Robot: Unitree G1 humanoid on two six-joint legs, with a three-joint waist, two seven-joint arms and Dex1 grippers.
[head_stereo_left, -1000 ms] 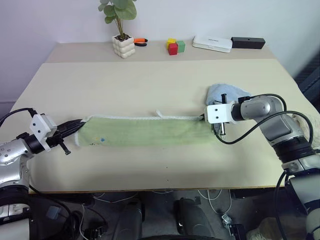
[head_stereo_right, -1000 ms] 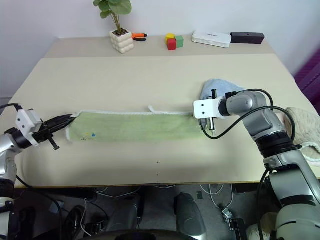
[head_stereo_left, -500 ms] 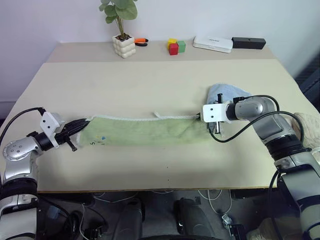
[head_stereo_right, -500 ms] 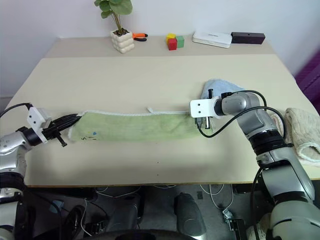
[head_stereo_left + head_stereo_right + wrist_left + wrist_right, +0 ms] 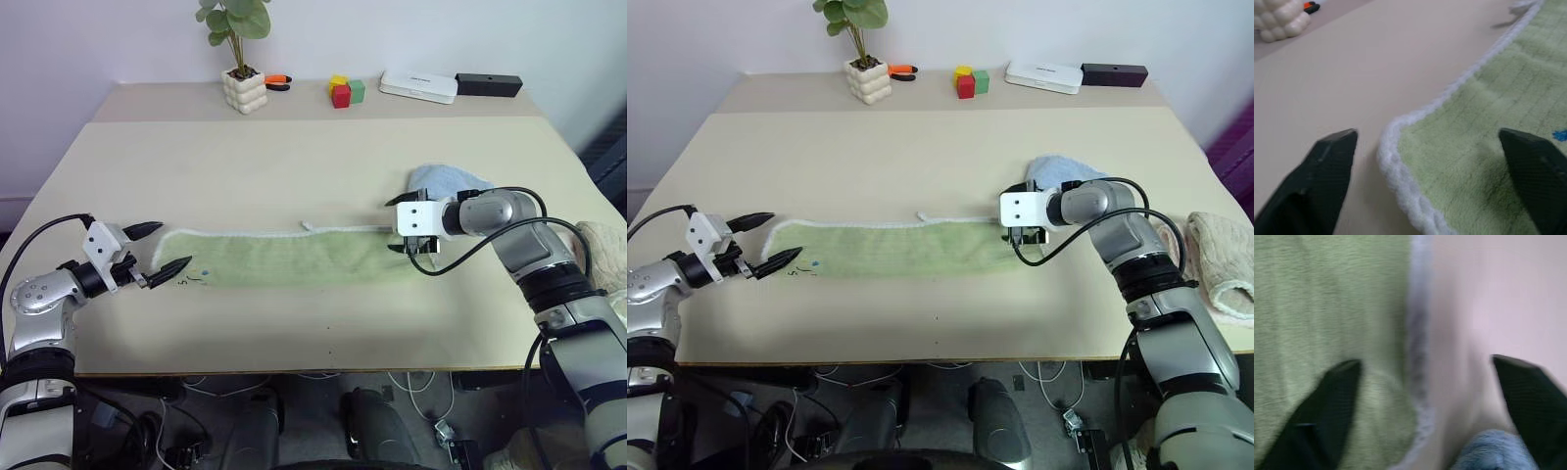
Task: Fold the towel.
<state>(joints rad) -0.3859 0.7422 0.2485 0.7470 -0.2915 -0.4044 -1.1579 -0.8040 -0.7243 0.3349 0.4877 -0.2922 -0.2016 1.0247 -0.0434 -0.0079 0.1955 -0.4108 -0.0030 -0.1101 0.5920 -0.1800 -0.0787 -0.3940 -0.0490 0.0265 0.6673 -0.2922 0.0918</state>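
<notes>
The beige table (image 5: 294, 157) carries the green towel (image 5: 294, 259) stretched flat near its front. A blue towel (image 5: 446, 179) lies right; a potted plant (image 5: 240, 83) and blocks (image 5: 343, 91) sit far

Head pair looks down over the table (image 5: 294, 157) — wrist cameras hug the towel (image 5: 1488, 147).

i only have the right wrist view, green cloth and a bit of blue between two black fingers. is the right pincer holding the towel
Observer: No. The right pincer is open over the right end of the towel, which lies flat in a long strip on the table.
Operator: whats the left one doing
Observer: The left pincer is open too, its fingers either side of the towel's left end.
Operator: what is the blue thing
Observer: A crumpled light blue towel just behind the right pincer, beside the green towel's right end.
Operator: anything else close by
Observer: A cream towel lies at the table's right edge.
</notes>
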